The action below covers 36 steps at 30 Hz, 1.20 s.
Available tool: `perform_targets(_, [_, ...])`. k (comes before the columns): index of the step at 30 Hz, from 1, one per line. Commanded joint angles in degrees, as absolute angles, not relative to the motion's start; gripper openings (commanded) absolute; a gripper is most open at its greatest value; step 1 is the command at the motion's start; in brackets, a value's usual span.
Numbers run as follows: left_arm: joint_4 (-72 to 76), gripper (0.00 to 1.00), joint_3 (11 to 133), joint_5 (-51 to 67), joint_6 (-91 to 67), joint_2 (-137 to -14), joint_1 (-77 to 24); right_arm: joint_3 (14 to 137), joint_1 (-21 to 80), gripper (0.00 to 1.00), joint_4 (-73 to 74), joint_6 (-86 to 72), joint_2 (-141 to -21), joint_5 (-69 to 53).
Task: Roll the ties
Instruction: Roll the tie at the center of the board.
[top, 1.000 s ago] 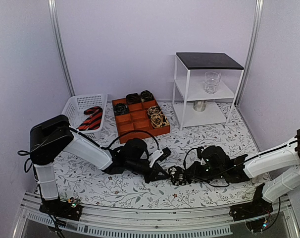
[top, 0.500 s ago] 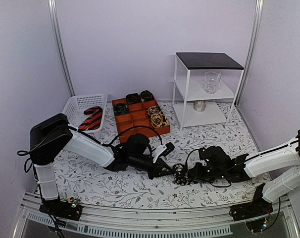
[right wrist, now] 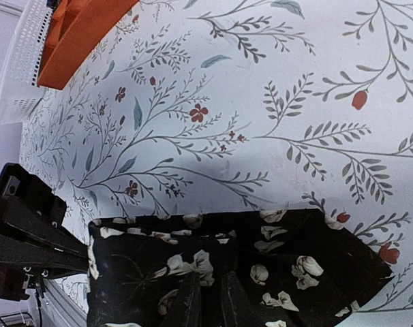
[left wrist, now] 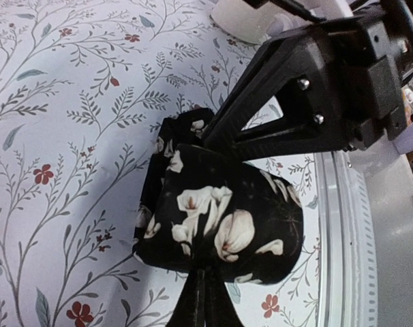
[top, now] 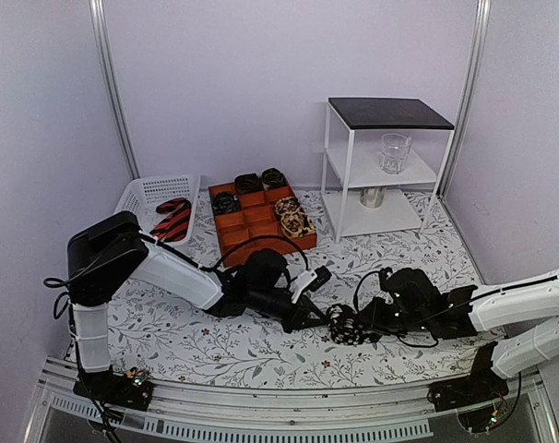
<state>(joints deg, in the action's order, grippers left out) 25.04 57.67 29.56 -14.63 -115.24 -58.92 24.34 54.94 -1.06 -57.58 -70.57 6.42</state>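
The left tool (left wrist: 204, 300) is pressed together on the near edge of a coiled black tie (left wrist: 223, 218) with pale flowers. The right tool (right wrist: 210, 303) is nearly closed and pinches the same tie from the opposite side. The tie sits between the two arms, low on the flower-printed worktop (top: 196, 341), near its front edge and well apart from the orange tray (top: 256, 231).

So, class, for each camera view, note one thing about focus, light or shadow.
Top external view: evenly lit, sharp, no glare. Left wrist view: floral tie crisp, near fingers dark and soft-edged. Right wrist view: a broad soft shadow bands the tablecloth above the tie.
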Motion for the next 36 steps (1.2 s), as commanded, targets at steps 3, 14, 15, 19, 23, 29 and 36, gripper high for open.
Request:
perform_targets(3, [23.79, 0.00, 58.98, 28.26, -14.59, -115.83, -59.56, 22.12, 54.60, 0.11, -1.94, -57.56, -68.29, 6.29])
perform_targets(14, [24.78, 0.00, 55.50, 25.76, -15.12, -113.28, -59.42, 19.01, 54.65, 0.10, -13.60, -57.50, -73.17, -0.60])
perform_targets(15, [24.72, 0.00, 55.34, 25.61, -15.14, -113.26, -59.42, 18.92, 54.65, 0.10, -14.29, -57.77, -73.83, -0.92])
perform_targets(19, [24.65, 0.00, 54.39, 24.95, -15.31, -113.29, -59.35, 19.20, 54.60, 0.10, -15.88, -57.89, -75.41, -0.72])
perform_targets(23, [25.14, 0.03, 52.05, 22.75, -15.91, -109.86, -59.25, 20.05, 54.62, 0.10, -15.95, -57.15, -76.66, -0.42])
perform_targets(29, [25.85, 0.08, 49.01, 19.44, -17.35, -108.90, -58.77, 21.04, 54.62, 0.10, -16.16, -57.12, -79.94, -1.19])
perform_targets(36, [26.88, 0.06, 47.45, 16.24, -18.85, -111.51, -58.79, 21.70, 54.65, 0.09, -16.21, -56.95, -80.95, -1.46])
